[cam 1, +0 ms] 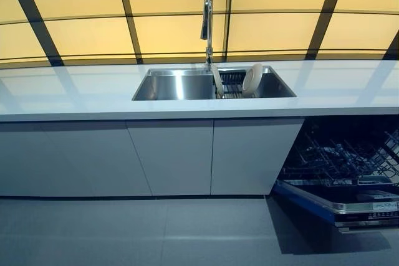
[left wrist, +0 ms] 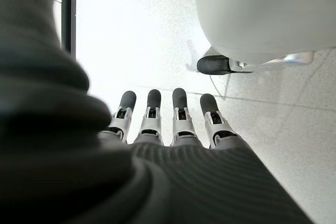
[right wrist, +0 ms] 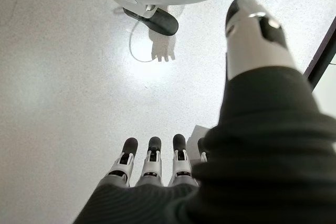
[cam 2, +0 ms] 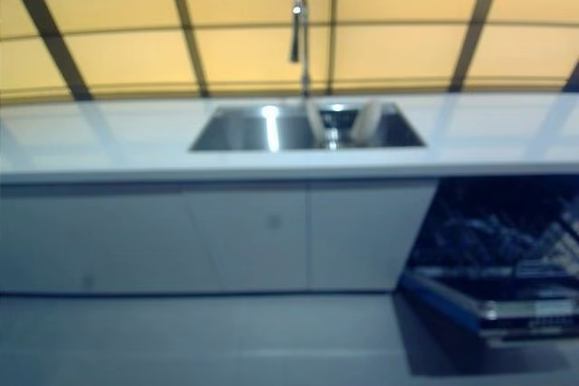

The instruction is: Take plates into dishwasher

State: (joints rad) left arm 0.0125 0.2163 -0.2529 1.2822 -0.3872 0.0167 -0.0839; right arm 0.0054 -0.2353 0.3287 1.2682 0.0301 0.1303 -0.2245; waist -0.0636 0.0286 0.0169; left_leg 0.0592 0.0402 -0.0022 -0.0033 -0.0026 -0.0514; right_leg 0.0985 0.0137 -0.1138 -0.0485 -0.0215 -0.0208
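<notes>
Left hand (left wrist: pixel 173 124): seen only in its wrist view; fingers straight and side by side, holding nothing, pointing down over pale speckled floor (left wrist: pixel 157 35).
Right hand (right wrist: pixel 152 166): seen only in its wrist view; fingers straight, thumb (right wrist: pixel 254 35) extended apart from them, holding nothing, above the same floor.
Plates (cam 1: pixel 252 79): two white plates standing on edge in a wire rack (cam 1: pixel 232 84) inside the right part of the sink.
Sink (cam 1: pixel 177 85): steel basin set in the white countertop (cam 1: pixel 75 91), with a tall faucet (cam 1: pixel 207 23) behind it.
Dishwasher (cam 1: pixel 349 166): below the counter at right, door (cam 1: pixel 368 207) lowered, dark wire racks exposed.
Cabinets (cam 1: pixel 174 154): flat grey fronts under the counter, left of the dishwasher.
</notes>
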